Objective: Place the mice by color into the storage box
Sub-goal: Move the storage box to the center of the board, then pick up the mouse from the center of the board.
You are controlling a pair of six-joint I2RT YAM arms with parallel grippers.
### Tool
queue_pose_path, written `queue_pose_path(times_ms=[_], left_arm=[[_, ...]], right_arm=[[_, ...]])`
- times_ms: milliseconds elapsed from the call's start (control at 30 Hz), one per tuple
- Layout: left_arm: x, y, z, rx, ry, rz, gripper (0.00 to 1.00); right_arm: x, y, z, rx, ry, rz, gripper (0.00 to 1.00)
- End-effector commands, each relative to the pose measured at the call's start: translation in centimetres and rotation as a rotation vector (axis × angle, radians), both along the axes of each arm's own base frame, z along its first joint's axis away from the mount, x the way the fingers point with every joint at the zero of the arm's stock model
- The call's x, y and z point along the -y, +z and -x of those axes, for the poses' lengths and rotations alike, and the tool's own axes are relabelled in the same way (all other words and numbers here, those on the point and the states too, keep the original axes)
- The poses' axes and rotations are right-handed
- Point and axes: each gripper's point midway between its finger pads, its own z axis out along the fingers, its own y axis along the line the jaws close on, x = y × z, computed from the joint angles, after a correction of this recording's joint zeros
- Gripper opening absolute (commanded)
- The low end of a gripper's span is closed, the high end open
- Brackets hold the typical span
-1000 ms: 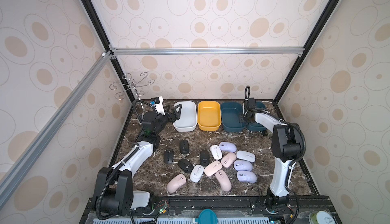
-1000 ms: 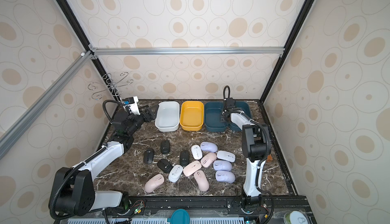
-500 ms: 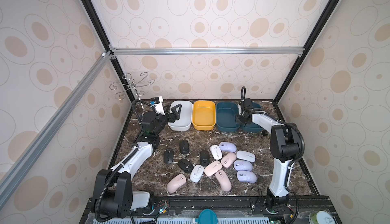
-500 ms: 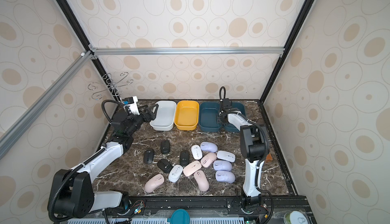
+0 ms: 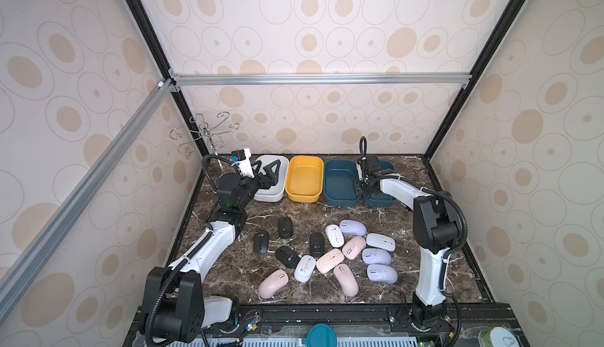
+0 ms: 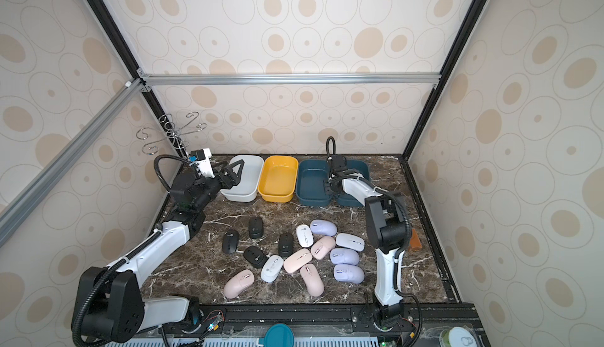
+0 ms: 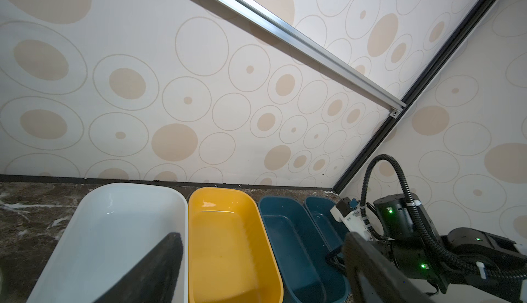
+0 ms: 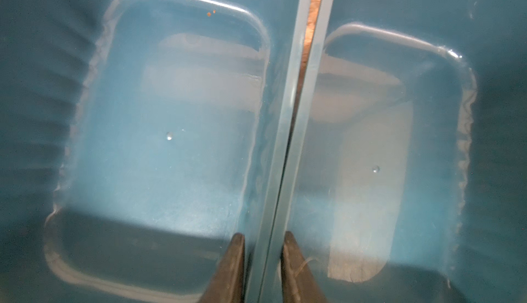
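Right tool (image 8: 263, 234), now clenched on the blue bins' (image 8: 171, 116) touching rims, drags them leftward; left tool (image 5: 269, 163) gapes empty; mice (image 5: 330, 259) unsorted.

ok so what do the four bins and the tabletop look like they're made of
White bin, yellow bin, teal bins: probably moulded plastic with a glossy finish. Soft highlights run along the rounded rims, and each teal floor shows a small moulding dot.
Tabletop: dark brown with white veins and a slight sheen. It looks like polished marble, but could be a printed laminate.
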Motion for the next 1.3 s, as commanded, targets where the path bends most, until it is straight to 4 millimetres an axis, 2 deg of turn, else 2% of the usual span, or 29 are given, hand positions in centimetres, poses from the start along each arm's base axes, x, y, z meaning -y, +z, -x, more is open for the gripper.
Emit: queue_pose_path(times_ms=[0, 100, 200, 333, 367, 467, 600, 700, 800, 900, 1000, 1067, 1133, 1200, 1267], left_arm=[[0.0, 1.5, 0.6, 0.049, 0.002, -0.008, 0.89], [0.0, 1.3, 0.5, 0.042, -0.001, -0.007, 0.89], [0.0, 1.2, 0.4, 0.039, 0.004, -0.001, 0.90], [-0.3, 0.9, 0.3, 0.026, 0.020, 0.026, 0.96], [-0.3, 0.8, 0.3, 0.022, 0.022, 0.036, 1.00], [-0.2, 0.5, 0.2, 0.011, 0.014, 0.068, 1.00], [-0.1, -0.3, -0.2, -0.033, 0.012, 0.124, 1.00], [0.4, -1.3, -0.8, -0.111, -0.008, 0.162, 1.00], [2.0, -1.8, -1.1, -0.153, -0.093, 0.183, 1.00], [2.3, -2.3, -1.2, -0.175, -0.104, 0.189, 1.00], [2.7, -2.7, -1.3, -0.193, -0.109, 0.182, 1.00], [2.8, -2.8, -1.3, -0.198, -0.112, 0.187, 1.00], [2.8, -2.9, -1.3, -0.198, -0.113, 0.190, 1.00], [2.9, -2.9, -1.3, -0.201, -0.114, 0.189, 1.00], [2.6, -3.2, -1.5, -0.211, -0.091, 0.169, 1.00]], right_arm=[[-0.8, -0.1, 0.2, -0.016, 0.031, -0.007, 0.25], [-0.6, 0.6, 0.3, -0.016, 0.024, -0.001, 0.43], [-0.2, 3.0, 0.4, 0.021, 0.010, 0.007, 0.55], [0.4, 6.6, 1.3, 0.059, -0.026, -0.001, 0.60], [0.5, 7.3, 1.9, 0.062, -0.039, -0.012, 0.61], [0.2, 8.4, 4.3, 0.062, -0.055, -0.032, 0.62], [-1.8, 7.5, 9.2, 0.012, -0.020, -0.043, 0.62], [-4.6, 5.6, 13.8, -0.065, 0.068, -0.022, 0.61], [-7.4, 3.8, 18.4, -0.166, 0.151, -0.005, 0.60], [-8.9, 2.5, 21.5, -0.221, 0.200, 0.021, 0.60], [-8.4, 1.7, 22.4, -0.233, 0.190, 0.065, 0.59], [-7.4, 1.7, 22.8, -0.242, 0.186, 0.109, 0.58], [-7.3, 1.8, 23.3, -0.271, 0.193, 0.111, 0.57], [-8.5, 1.9, 23.9, -0.288, 0.192, 0.050, 0.57], [-11.0, 1.9, 24.9, -0.312, 0.203, -0.037, 0.60]])
